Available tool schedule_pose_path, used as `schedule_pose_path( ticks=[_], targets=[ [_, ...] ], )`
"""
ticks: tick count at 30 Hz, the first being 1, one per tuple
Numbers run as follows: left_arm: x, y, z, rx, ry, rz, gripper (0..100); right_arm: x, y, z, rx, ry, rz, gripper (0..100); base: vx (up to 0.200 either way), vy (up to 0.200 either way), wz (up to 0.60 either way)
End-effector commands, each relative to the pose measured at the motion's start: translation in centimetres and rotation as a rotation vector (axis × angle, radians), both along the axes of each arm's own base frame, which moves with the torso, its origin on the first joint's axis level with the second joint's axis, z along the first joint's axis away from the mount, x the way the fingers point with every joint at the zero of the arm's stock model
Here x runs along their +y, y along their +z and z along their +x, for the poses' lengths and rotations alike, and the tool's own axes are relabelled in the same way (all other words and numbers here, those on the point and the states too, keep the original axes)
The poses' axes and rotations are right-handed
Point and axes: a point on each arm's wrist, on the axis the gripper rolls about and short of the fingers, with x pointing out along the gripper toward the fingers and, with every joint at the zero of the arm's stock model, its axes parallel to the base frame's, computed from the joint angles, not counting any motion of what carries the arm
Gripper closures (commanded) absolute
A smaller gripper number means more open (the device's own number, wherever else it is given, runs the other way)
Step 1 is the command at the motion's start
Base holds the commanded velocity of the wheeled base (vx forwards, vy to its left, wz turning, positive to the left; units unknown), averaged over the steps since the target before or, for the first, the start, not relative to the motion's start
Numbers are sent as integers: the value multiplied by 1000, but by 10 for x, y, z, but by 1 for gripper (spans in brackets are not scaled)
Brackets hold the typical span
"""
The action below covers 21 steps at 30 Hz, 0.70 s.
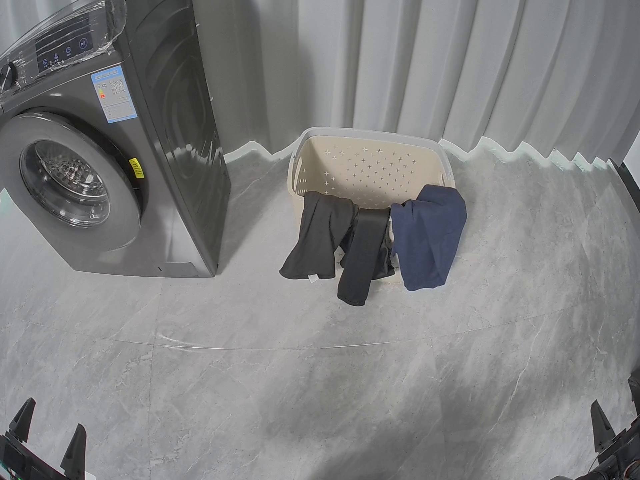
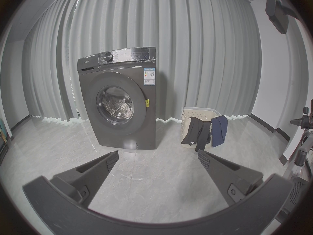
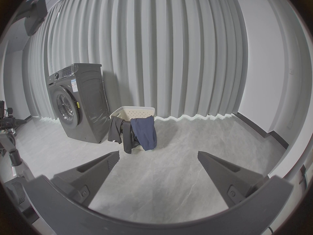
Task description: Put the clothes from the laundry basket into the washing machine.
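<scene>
Left claw (image 2: 157, 154): spread wide with nothing between its fingers; it hung low over the floor (image 1: 320, 381), well apart from the basket and the machine.
Right claw (image 3: 158, 154): also spread wide and held nothing; it sat low on the robot's right, well short of the basket.
Washing machine (image 1: 100, 135): a dark grey front-loader that stood on the floor to the robot's left, with its round glass door looking shut.
Laundry basket (image 1: 370, 161): a cream plastic tub that stood on the floor to the right of the machine, apart from it and near the curtain (image 1: 413, 48).
Clothes: three pieces hung over the basket's near rim and down its outside. A dark grey garment (image 1: 317, 235) was on the left, a black piece (image 1: 363, 255) in the middle and a navy garment (image 1: 427, 235) on the right.
Floor: grey marbled tiles.
Curtain: pale and pleated, behind both machine and basket.
</scene>
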Motion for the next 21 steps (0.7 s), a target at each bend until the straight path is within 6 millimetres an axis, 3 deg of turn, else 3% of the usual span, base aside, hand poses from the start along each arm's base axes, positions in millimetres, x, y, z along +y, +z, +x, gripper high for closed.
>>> schedule_pose_path(
  ticks=[1,7,19,21],
  targets=[
    [0,-5,0,-2,0,0,0,0,-5,0,0,1,-1,0,0,0,0],
    [0,-5,0,-2,0,-2,0,0,-5,0,0,1,-1,0,0,0,0],
    [0,-5,0,-2,0,-2,0,0,-5,0,0,1,-1,0,200,0,0],
    [0,-5,0,-2,0,-3,0,0,-5,0,0,1,-1,0,0,0,0]
  ],
)
